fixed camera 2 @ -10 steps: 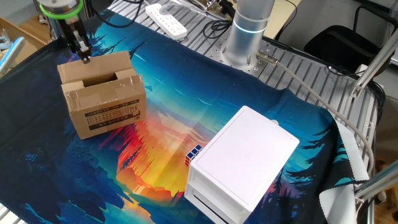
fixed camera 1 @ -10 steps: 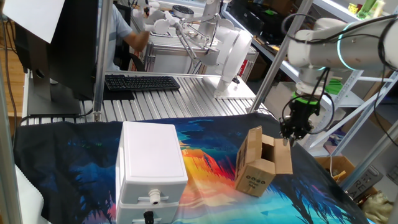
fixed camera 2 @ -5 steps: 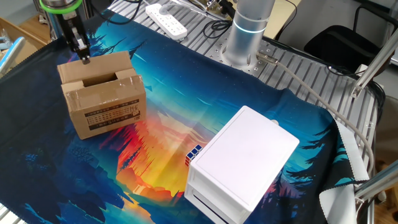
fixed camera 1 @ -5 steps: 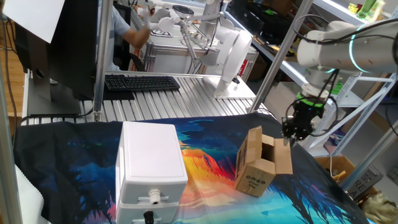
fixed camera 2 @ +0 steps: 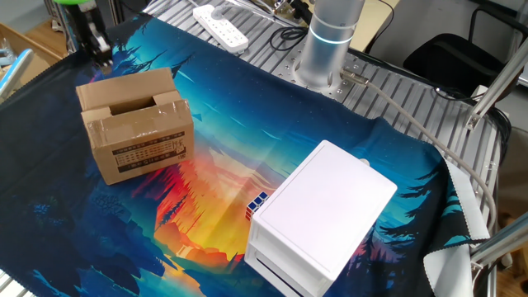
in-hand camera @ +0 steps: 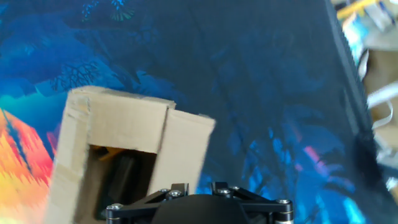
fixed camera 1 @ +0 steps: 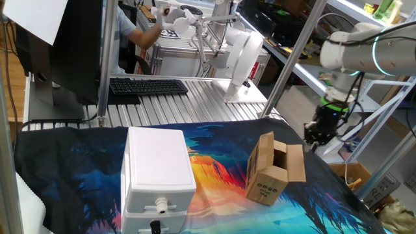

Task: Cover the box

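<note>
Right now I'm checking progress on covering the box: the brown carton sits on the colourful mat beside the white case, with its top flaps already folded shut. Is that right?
Not quite. The brown carton does sit on the colourful mat beside the white case, but its top is open: the other fixed view shows the dark opening between raised flaps.

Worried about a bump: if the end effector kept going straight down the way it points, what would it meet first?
Probably the printed cloth, not the box. The end effector hangs just beside the box's outer flap; depth is unclear, so it might clip that flap.
</note>
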`<act>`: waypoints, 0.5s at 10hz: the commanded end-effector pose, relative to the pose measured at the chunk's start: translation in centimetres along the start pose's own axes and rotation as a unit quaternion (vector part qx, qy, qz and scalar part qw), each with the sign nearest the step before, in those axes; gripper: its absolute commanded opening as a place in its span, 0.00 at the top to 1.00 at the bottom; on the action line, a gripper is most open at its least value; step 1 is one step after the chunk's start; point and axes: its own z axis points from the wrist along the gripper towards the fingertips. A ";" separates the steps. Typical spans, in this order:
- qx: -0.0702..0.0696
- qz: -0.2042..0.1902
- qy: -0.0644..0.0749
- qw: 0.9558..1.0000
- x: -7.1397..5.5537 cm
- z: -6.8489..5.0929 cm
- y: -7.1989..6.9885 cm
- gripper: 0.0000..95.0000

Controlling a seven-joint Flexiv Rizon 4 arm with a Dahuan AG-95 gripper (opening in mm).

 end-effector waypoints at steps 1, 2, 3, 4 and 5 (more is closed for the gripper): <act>-0.002 -0.001 -0.018 1.000 0.7 2.0 -1.7 0.80; -0.011 0.009 -0.024 1.000 1.5 3.2 -2.1 0.80; -0.015 0.013 -0.023 1.000 1.7 3.4 -2.1 0.80; -0.025 0.021 -0.021 0.999 1.8 3.4 -2.0 0.80; -0.030 0.027 -0.020 0.999 1.8 3.5 -1.9 0.80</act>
